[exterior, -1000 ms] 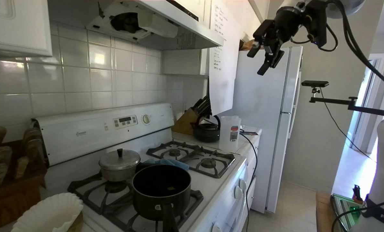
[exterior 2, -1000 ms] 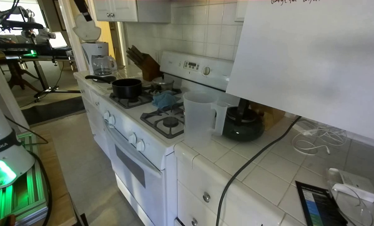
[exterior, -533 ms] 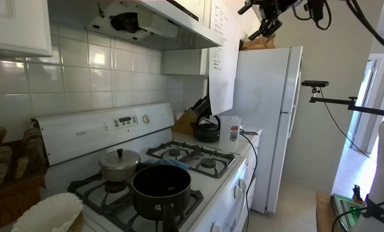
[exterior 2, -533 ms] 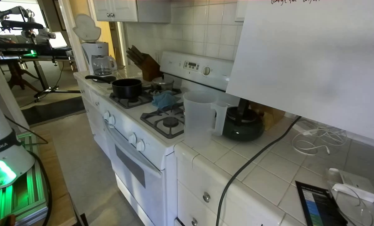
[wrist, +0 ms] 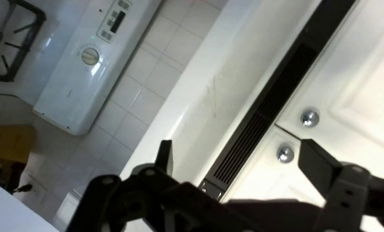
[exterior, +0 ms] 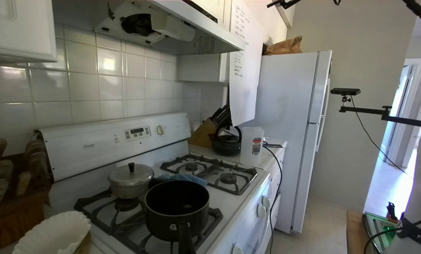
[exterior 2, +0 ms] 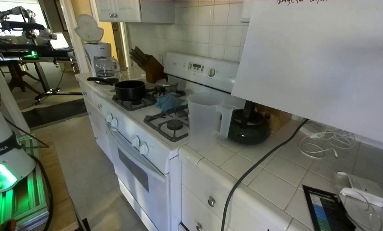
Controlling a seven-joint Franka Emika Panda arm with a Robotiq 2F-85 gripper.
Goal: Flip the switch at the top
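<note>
The white range hood hangs above the stove in an exterior view. Its front has a black vent strip, seen running diagonally through the wrist view. At the strip's lower end is a small dark panel with white marks, partly hidden by my gripper; I cannot make out the switch itself. My gripper is open and empty, its fingers spread across the view of the hood and cabinet doors, apart from them. In an exterior view only a bit of the gripper shows at the top edge.
White cabinet doors with round knobs sit above the strip. A large paper sheet hangs beside the hood. Below are the stove with a black pot, a lidded pot, a plastic pitcher and a kettle. The fridge stands beyond.
In an exterior view the gripper has risen from in front of the fridge to the top edge, almost out of the picture. The things on the stove and counter have not moved.
</note>
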